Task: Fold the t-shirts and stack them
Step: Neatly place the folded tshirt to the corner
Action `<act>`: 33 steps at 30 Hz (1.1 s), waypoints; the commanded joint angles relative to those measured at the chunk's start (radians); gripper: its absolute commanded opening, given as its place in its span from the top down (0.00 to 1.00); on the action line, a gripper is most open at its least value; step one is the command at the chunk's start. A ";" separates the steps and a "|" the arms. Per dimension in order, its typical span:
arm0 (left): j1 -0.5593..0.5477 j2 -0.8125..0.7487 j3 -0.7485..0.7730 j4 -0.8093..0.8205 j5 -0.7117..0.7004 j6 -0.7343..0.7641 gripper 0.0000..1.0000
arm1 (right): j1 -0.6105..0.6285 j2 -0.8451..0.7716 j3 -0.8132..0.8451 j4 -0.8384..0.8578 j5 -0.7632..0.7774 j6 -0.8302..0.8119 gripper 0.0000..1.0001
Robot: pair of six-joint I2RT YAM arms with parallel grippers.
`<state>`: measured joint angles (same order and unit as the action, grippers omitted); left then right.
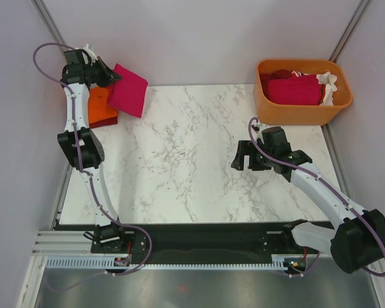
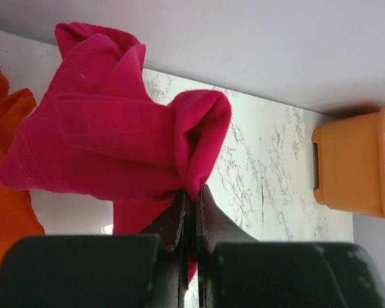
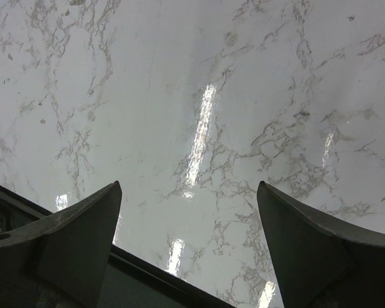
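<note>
A folded crimson-pink t-shirt (image 1: 129,90) hangs at the table's far left corner, pinched at one fold by my left gripper (image 1: 115,78). In the left wrist view the jaws of that gripper (image 2: 192,194) are shut on the pink cloth (image 2: 115,128), which bunches above them. Just beneath and to the left lies a folded orange t-shirt (image 1: 101,110), also visible in the left wrist view (image 2: 6,192). My right gripper (image 1: 242,156) hovers over bare marble at mid right, its jaws wide open and holding nothing (image 3: 189,186). More t-shirts, dark red (image 1: 292,88) and white (image 1: 328,83), lie in the tub.
An orange plastic tub (image 1: 301,114) stands at the table's far right corner, seen side-on in the left wrist view (image 2: 350,167). The marble tabletop (image 1: 186,160) runs between the two arms. A black strip (image 3: 147,273) edges the table near the right gripper.
</note>
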<state>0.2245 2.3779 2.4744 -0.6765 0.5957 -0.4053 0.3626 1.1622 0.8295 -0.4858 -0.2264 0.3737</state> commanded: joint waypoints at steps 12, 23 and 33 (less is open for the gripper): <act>0.183 -0.075 -0.026 0.153 0.108 -0.119 0.98 | -0.004 0.008 -0.009 0.027 -0.027 -0.015 0.05; 0.368 -0.031 -0.094 0.137 0.080 -0.170 0.98 | -0.004 0.028 -0.015 0.027 -0.047 -0.016 0.05; 0.369 0.018 0.001 0.002 -0.351 -0.040 0.62 | -0.002 0.017 -0.029 0.030 -0.064 -0.015 0.05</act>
<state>0.5037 2.3806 2.3898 -0.6411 0.5404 -0.4202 0.3626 1.1931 0.8074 -0.4793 -0.2703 0.3698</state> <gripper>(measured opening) 0.372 0.949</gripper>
